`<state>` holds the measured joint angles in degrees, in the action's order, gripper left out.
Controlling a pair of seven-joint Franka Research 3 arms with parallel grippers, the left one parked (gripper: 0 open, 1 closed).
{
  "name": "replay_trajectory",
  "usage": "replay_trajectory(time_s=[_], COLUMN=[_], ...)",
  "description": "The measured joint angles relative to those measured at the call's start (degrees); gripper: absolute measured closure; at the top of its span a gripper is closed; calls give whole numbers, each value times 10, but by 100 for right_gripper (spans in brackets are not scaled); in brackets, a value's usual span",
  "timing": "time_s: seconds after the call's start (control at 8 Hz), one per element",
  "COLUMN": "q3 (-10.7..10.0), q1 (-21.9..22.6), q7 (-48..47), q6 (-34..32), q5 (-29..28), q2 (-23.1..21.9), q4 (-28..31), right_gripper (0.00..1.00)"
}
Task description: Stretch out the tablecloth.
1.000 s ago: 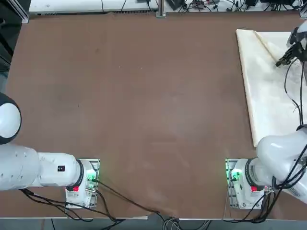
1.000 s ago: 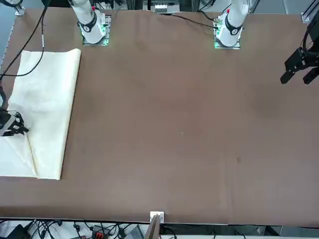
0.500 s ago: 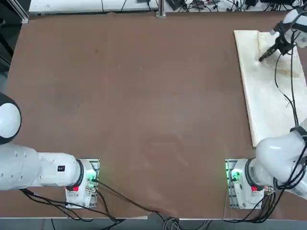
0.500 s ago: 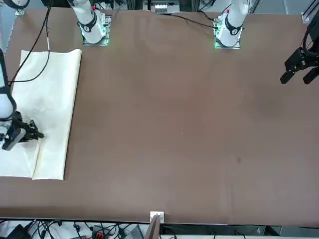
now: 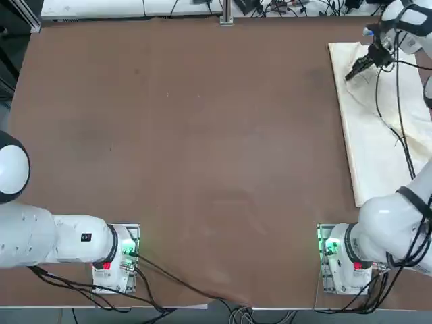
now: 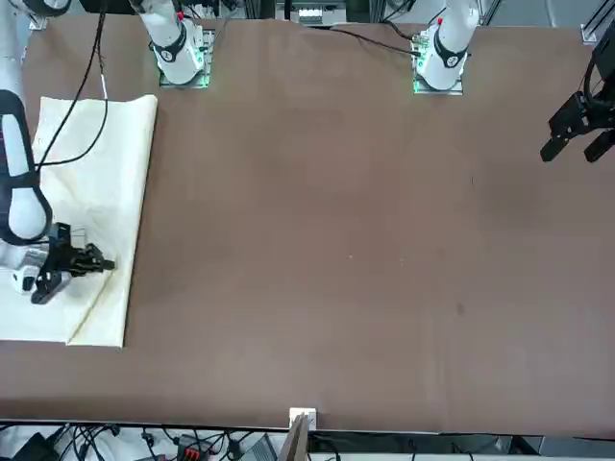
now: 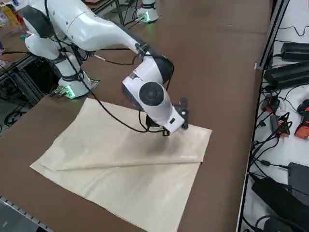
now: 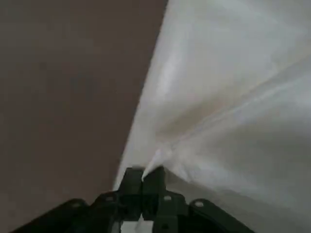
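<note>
Tablecloth [image 7: 145, 193] is laid folded on the surface [image 5: 202, 148], at the robot's right; its upper layer is pinched between the right fingers [image 8: 154, 183], probably so that it can be unfolded across.

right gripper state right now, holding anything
Right gripper: closed, pinching a bit of the tablecloth between its fingers.

Cloth on brn tbl [image 5: 202, 155].
</note>
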<state>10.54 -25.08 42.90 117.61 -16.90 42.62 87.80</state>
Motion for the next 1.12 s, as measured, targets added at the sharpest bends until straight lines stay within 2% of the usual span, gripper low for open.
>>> replay_trajectory(time_s=[0.38,0.62,0.88,1.12], q3=[-1,-1,-1,-1], q1=[54,80,93,96], q7=[-117,-192,-255,-292], q6=[-4,17,52,62], q5=[-61,-83,-95,-132], q2=[3,9,19,35], q4=[1,1,1,-6], right_gripper=[98,98,98,98])
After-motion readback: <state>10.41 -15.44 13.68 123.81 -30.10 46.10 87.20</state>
